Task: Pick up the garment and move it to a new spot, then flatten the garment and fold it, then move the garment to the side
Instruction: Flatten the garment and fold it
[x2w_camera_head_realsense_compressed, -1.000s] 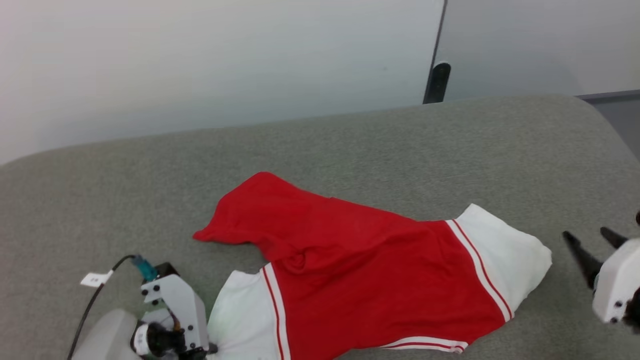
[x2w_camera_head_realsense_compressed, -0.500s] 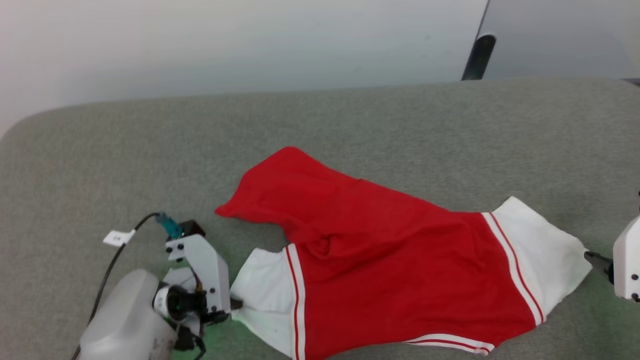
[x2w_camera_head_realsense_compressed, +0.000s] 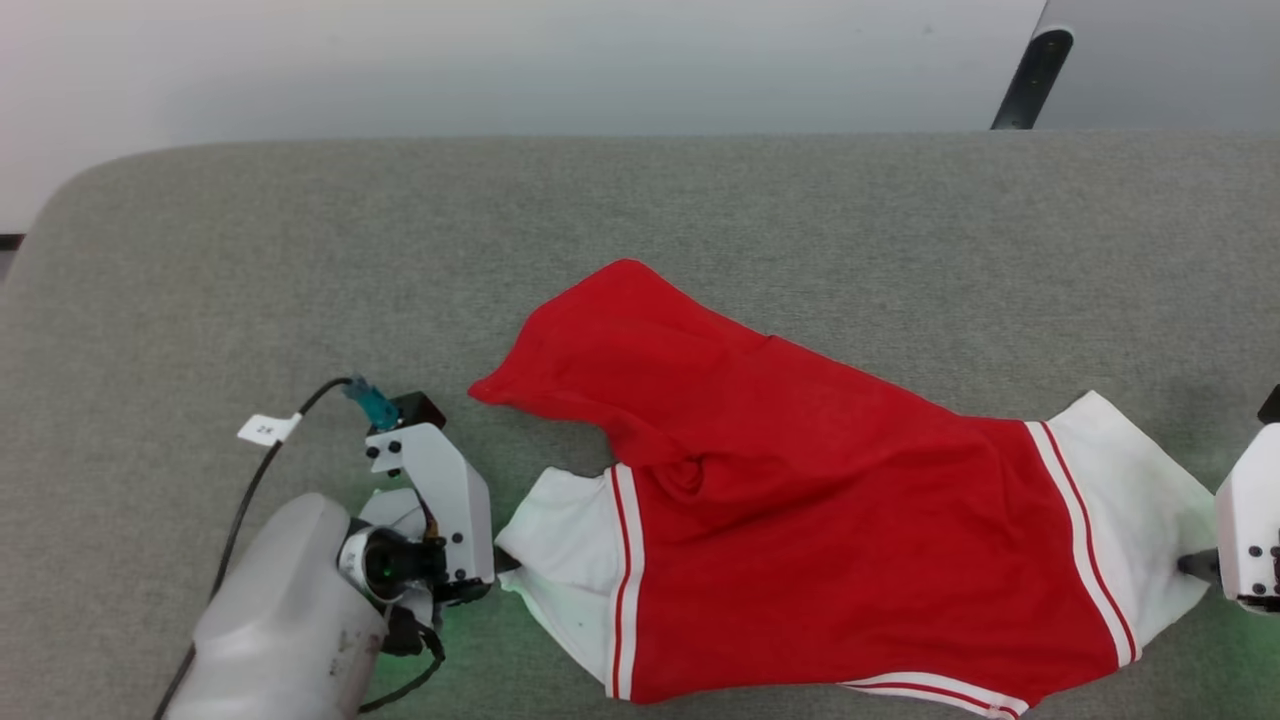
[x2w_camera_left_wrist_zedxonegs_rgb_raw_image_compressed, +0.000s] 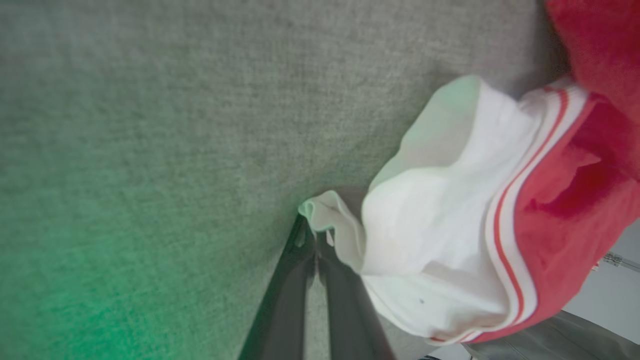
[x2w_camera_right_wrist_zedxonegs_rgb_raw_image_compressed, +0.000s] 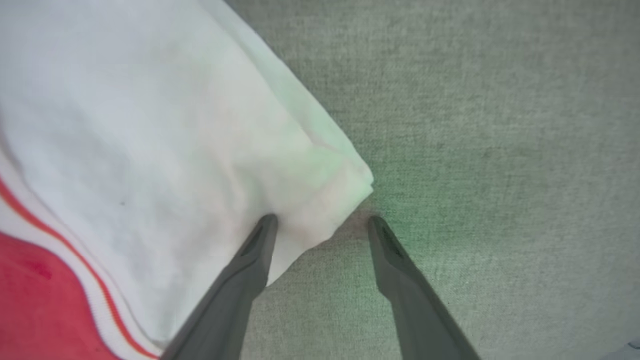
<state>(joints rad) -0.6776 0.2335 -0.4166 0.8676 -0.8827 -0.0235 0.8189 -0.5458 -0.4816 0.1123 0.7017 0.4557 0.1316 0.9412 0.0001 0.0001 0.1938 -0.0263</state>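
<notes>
L arm comes in low from the near-left of the head view, pale forearm angled up and right, wrist block facing the shirt (x2w_camera_head_realsense_compressed: 800, 500). Left end effector (x2w_camera_head_realsense_compressed: 498, 570) (x2w_camera_left_wrist_zedxonegs_rgb_raw_image_compressed: 314, 240) points mostly down at the bench (x2w_camera_head_realsense_compressed: 700, 200) surface, fingers together, clamped on the edge of the shirt's white sleeve. R arm: white wrist block at the right edge of the head view. Right end effector (x2w_camera_head_realsense_compressed: 1195, 565) (x2w_camera_right_wrist_zedxonegs_rgb_raw_image_compressed: 320, 225) is also low, fingers apart. One tip is on the white cloth of the other sleeve, the other tip on bare bench just beside the sleeve corner. The corner sits between them, not pinched.

Around: black cable (x2w_camera_head_realsense_compressed: 250, 480) w/ white tag (x2w_camera_head_realsense_compressed: 267, 430) and teal plug (x2w_camera_head_realsense_compressed: 372, 404) at L wrist. Dark post (x2w_camera_head_realsense_compressed: 1030, 70) stands against the pale wall (x2w_camera_head_realsense_compressed: 500, 60) behind the bench. Green glow on the bench near both wrists.

Shirt lies across the near-middle of the bench, red body spread between the two end effectors, a white sleeve w/ red-white stripes at each end. There's a bunched fold near L sleeve, and a red flap points to the far left.
</notes>
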